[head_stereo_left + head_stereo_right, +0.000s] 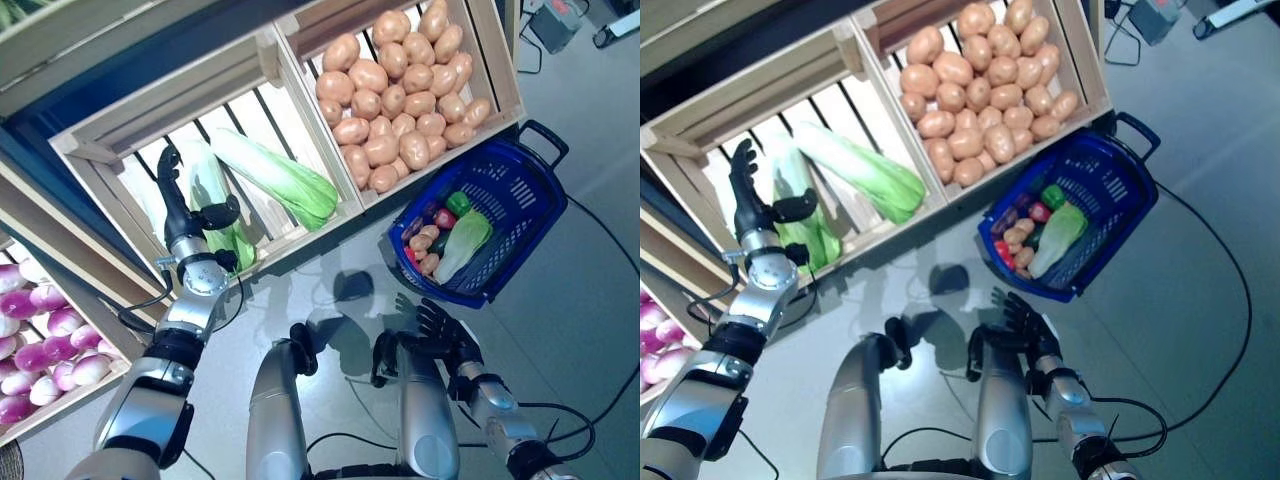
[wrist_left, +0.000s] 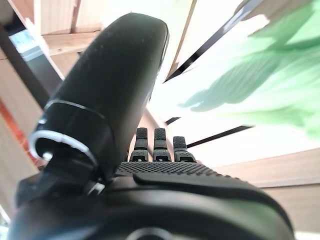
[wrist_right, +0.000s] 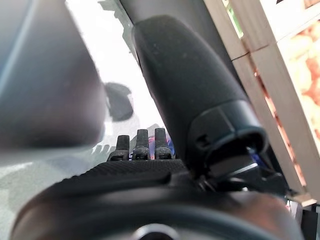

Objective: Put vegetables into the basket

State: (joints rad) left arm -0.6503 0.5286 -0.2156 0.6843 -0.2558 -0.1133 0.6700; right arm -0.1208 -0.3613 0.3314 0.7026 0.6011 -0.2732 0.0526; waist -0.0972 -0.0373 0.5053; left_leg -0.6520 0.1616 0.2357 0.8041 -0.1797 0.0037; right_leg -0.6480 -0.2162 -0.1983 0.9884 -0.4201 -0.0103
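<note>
The left hand is reaching with straight, empty fingers into a wooden crate holding three green cabbages. The right hand is hanging open and empty near the blue basket. A crate of potatoes is sitting beside it.

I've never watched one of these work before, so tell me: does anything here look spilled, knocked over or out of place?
Nothing stands out. The potatoes sit heaped inside their crate, the cabbages lie in the next crate, and the blue basket stands upright on the floor with vegetables inside. The left hand is open over the cabbages; the right hand hangs open and empty.
</note>
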